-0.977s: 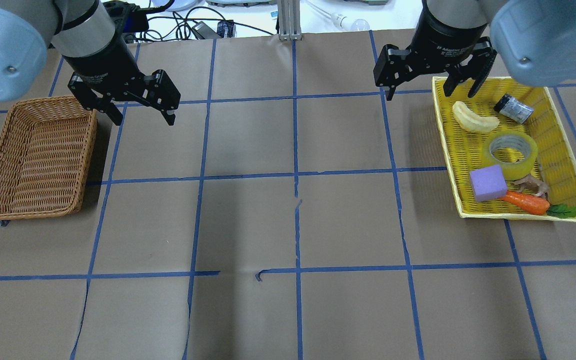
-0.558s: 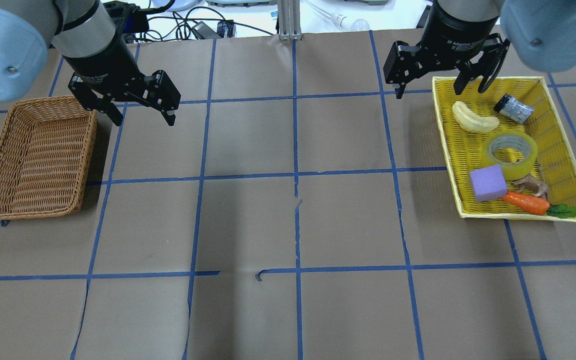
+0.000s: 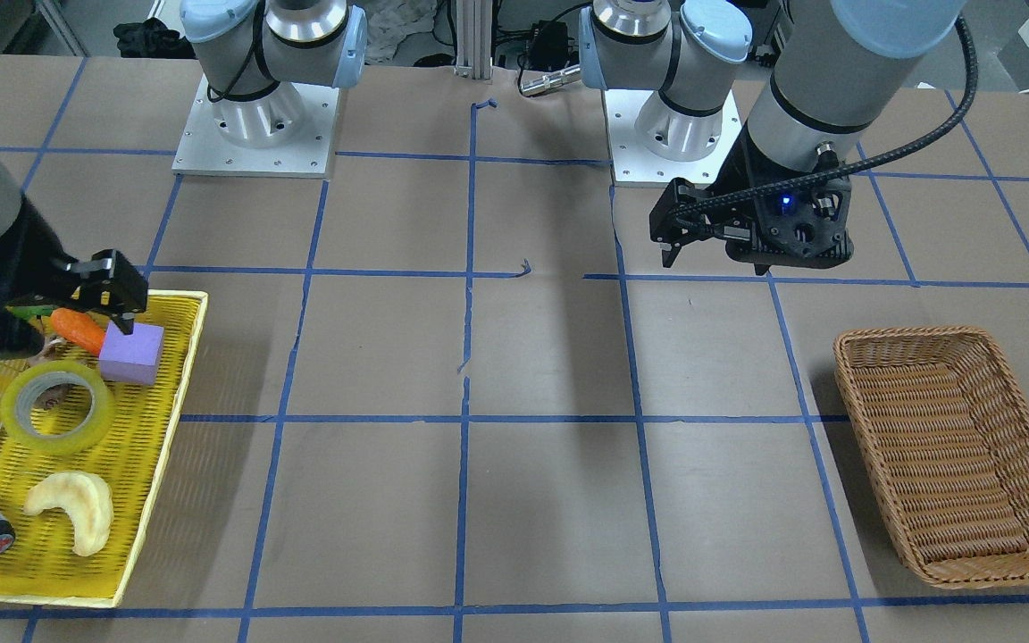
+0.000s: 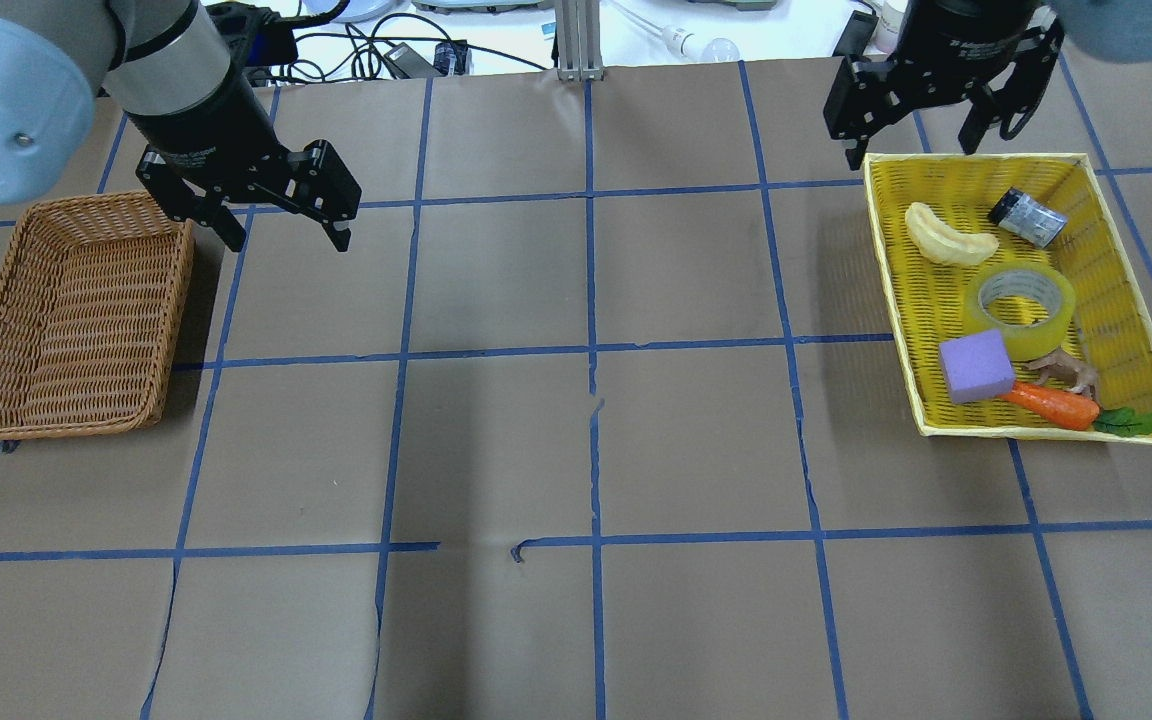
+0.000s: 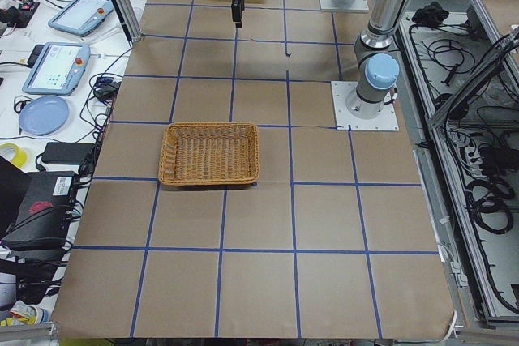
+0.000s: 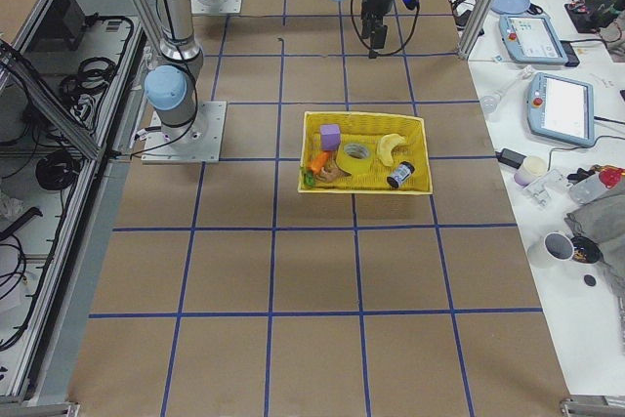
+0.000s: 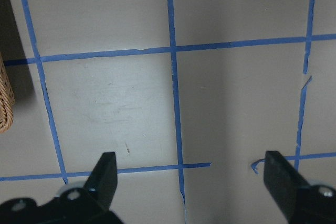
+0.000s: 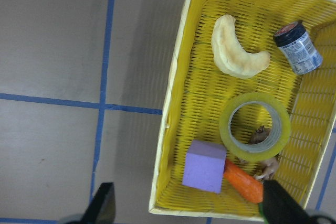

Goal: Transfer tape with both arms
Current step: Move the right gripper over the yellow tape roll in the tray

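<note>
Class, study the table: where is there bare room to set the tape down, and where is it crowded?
The wicker basket holds nothing, and the papered table between it and the yellow tray is bare. Inside the tray a strip between the banana-shaped piece and the purple block is free; the tape, block and carrot crowd its near end.

Carrot [image 3: 79, 329] partly hidden behind right end effector [image 4: 909, 150]; brown figurine [image 4: 1066, 372] indistinct.

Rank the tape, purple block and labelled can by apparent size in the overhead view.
1. tape
2. purple block
3. labelled can
All lie in one yellow tray, so nearness hardly matters.
</note>
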`<state>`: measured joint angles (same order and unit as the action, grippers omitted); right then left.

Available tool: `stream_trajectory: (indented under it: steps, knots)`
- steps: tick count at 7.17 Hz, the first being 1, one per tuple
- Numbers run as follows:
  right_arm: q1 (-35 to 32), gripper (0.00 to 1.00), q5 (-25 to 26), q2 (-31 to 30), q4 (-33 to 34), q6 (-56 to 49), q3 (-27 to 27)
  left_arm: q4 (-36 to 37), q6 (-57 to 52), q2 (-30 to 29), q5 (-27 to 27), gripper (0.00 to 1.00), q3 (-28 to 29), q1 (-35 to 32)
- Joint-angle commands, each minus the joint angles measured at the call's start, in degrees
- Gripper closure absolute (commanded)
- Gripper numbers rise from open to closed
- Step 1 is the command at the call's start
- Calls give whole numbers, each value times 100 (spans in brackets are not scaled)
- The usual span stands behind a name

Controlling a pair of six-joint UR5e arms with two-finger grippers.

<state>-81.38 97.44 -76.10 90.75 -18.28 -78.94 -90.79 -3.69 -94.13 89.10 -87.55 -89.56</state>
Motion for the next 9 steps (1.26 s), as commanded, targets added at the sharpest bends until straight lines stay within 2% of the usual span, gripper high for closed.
stream_trajectory:
  steps: [1,3,4,7,8,9]
  knots:
    - [918,0,117,463,833,-1227,-426,0,0,0,-7,0,-8,-9]
    - [1535,0,-206,631,2438,-2253,-1435,0,0,0,-24,0,-8,-9]
    - [1703,0,-243,762,2804,-2285,-1745,0,0,0,2,0,-8,-17]
    - [1854,19,-234,1026,2913,-2303,-2071,0,0,0,-24,0,1,-18]
    - [1880,39,-234,1070,2922,-2303,-2064,0,0,0,-33,0,1,-18]
    - [1880,67,-234,1071,2913,-2285,-2055,0,0,0,-25,0,-8,-18]
